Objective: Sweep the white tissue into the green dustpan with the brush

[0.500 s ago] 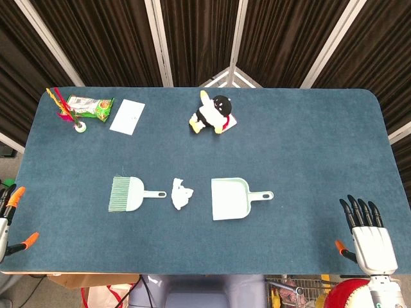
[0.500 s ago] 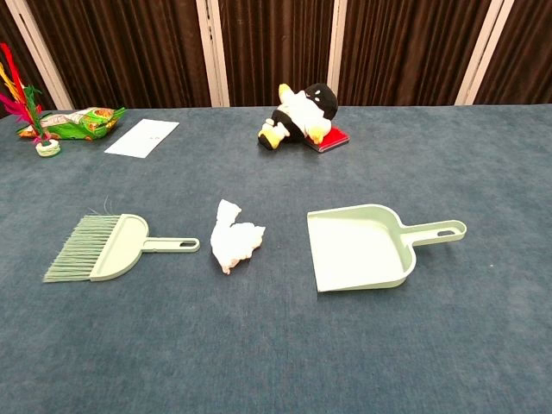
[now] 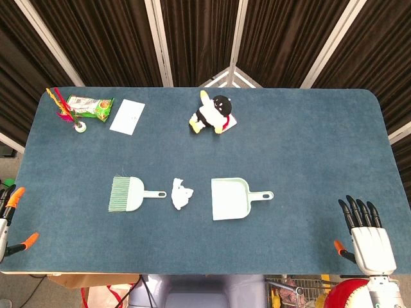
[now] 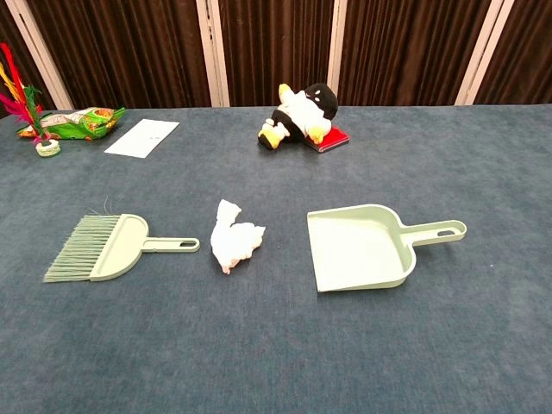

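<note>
Sitting between the brush [image 4: 102, 247] and dustpan [image 4: 360, 247], the tissue [image 4: 235, 246] looks light enough to skid past. Right hand [image 3: 367, 237] fingers are apart and empty; same on the left hand [image 3: 8, 212].

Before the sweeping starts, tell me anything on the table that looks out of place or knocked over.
The penguin toy lies tipped on its side near the far edge, partly on a red item. The crumpled tissue lies between brush and dustpan, as expected.
</note>
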